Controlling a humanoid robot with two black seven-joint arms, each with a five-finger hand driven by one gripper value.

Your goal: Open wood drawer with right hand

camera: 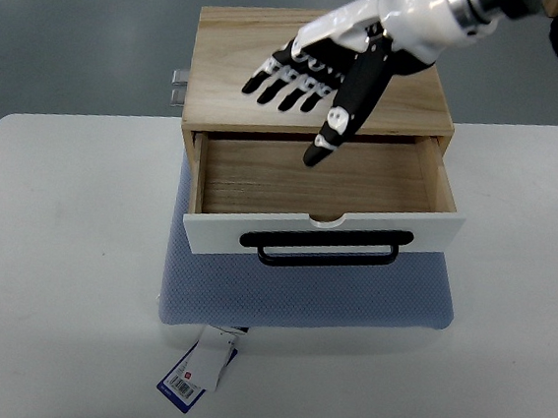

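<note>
A light wood drawer box [233, 66] stands on a blue-grey cushion [310, 296] on the white table [58, 247]. Its drawer [312, 178] is pulled out toward me and shows an empty wooden inside. The drawer's white front carries a black bar handle [327, 247]. My right hand [304, 98], white with black fingers [289, 80], comes in from the upper right and hovers over the box top and the back of the drawer. Its fingers are spread and hold nothing; the thumb points down over the drawer's inside. The hand is well away from the handle.
A white and blue label tag [199, 369] sticks out from under the cushion's front left corner. A metal bracket [178, 86] shows at the box's left rear. The table's far edge runs behind the box, with grey floor beyond.
</note>
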